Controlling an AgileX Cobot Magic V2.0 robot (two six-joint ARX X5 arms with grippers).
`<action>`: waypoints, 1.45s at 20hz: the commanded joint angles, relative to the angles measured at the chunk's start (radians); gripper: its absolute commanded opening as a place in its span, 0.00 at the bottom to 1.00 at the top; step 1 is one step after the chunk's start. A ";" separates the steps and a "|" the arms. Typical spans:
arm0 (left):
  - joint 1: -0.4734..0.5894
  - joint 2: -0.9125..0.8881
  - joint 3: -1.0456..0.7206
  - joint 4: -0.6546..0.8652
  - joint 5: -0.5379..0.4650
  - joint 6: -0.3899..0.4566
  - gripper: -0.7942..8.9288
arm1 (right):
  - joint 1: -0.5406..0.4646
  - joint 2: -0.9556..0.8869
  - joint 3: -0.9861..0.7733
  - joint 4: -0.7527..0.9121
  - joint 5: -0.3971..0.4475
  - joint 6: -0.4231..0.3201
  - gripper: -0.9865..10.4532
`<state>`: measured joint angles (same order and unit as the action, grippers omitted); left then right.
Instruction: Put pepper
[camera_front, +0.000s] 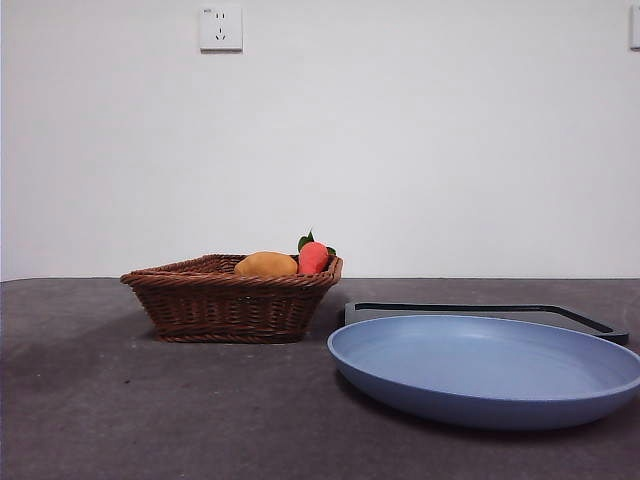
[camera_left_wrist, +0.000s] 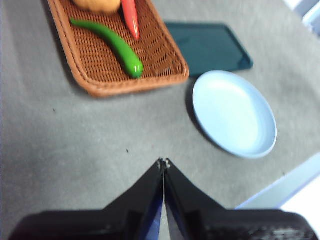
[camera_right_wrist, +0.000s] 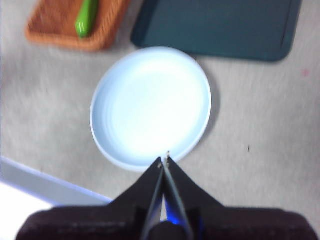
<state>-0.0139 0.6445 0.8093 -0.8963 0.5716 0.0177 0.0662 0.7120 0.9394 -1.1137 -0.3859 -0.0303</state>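
The pepper (camera_left_wrist: 118, 46) is glossy green and curved, lying inside the brown wicker basket (camera_left_wrist: 95, 85); its tip also shows in the right wrist view as the pepper (camera_right_wrist: 86, 19). In the front view the basket wall (camera_front: 230, 305) hides it. My left gripper (camera_left_wrist: 164, 162) hovers shut over bare table, well short of the basket. My right gripper (camera_right_wrist: 165, 159) is shut above the near rim of the blue plate (camera_right_wrist: 150, 105), which holds nothing. The plate (camera_front: 490, 365) sits right of the basket.
In the basket also lie a yellow-orange fruit (camera_front: 266, 265), a red-orange fruit with green leaves (camera_front: 313, 257) and a red chili (camera_left_wrist: 131, 19). A dark tray (camera_left_wrist: 207, 46) lies flat behind the plate. The table's edge (camera_left_wrist: 280, 187) runs near the plate.
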 joint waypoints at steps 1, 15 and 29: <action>0.002 0.001 0.016 0.003 0.008 0.033 0.09 | 0.002 0.008 0.018 0.006 -0.002 -0.031 0.10; 0.002 0.001 0.016 0.005 0.008 0.031 0.48 | 0.003 0.176 0.018 0.059 -0.006 -0.006 0.39; 0.002 0.001 0.016 0.004 0.010 0.031 0.48 | 0.061 0.771 0.018 0.335 0.002 -0.013 0.36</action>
<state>-0.0139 0.6441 0.8101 -0.8974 0.5755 0.0345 0.1242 1.4704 0.9405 -0.7837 -0.3855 -0.0383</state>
